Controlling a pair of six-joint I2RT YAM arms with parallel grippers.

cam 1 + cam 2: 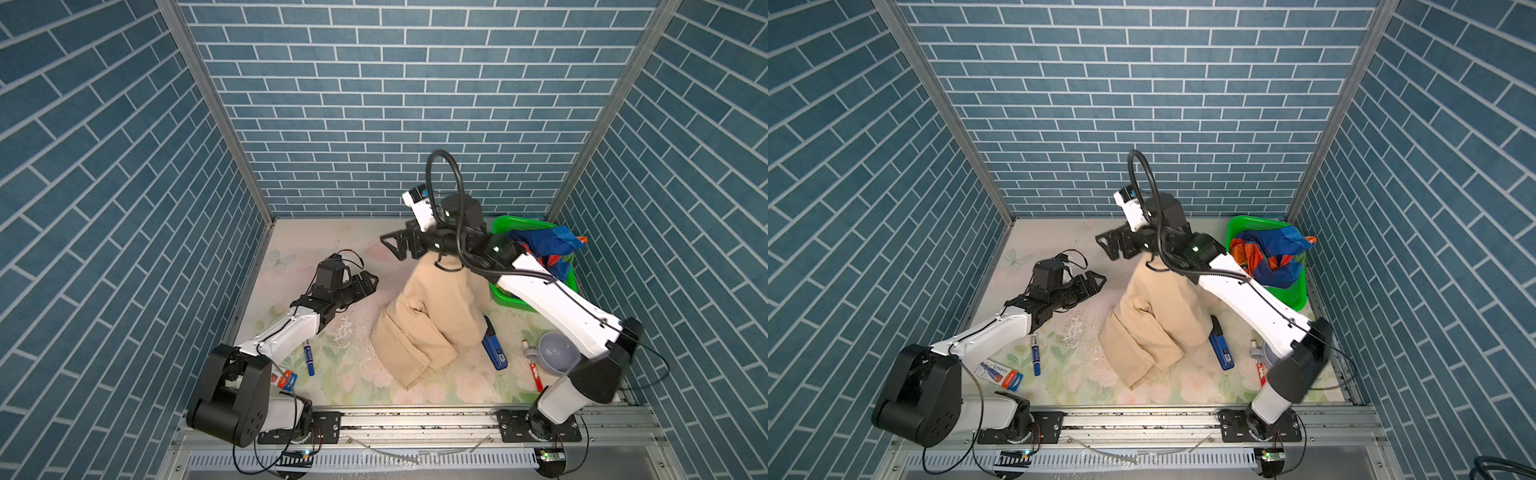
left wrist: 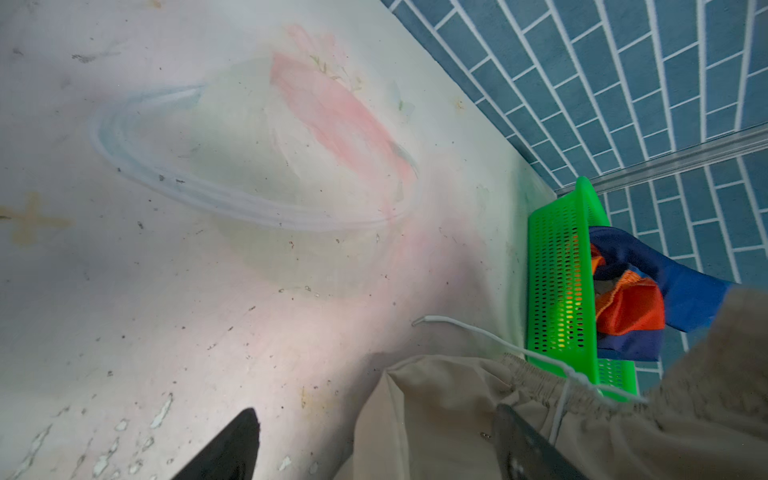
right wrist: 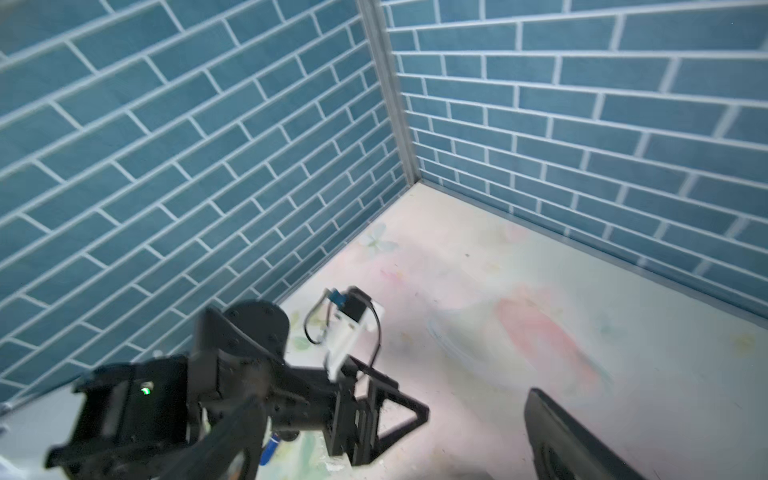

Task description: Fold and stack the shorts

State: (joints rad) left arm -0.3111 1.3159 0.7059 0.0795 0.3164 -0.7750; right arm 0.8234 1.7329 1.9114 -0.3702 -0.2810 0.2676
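The beige shorts point(image 1: 432, 316) lie in a partly folded heap mid-table, also in the second top view point(image 1: 1154, 316); their waistband and white drawstring point(image 2: 478, 332) point toward the basket. The rainbow-striped shorts point(image 1: 540, 245) point(image 1: 1271, 253) point(image 2: 631, 307) sit bunched in the green basket point(image 1: 511, 226). My left gripper point(image 1: 368, 282) point(image 2: 376, 411) is open just left of the beige shorts, low over their edge and gripping nothing. My right gripper point(image 1: 392, 245) point(image 1: 1106, 245) hangs open above the far end of the beige shorts, empty. Both of its fingers point(image 3: 557, 424) show in the right wrist view.
The green basket point(image 1: 1254, 222) point(image 2: 552, 270) stands in the far right corner. A blue marker point(image 1: 308, 357) and a packet point(image 1: 286, 380) lie front left. A blue device point(image 1: 494, 347), a red marker point(image 1: 534, 370) and a grey cup point(image 1: 557, 353) lie front right. Walls close three sides.
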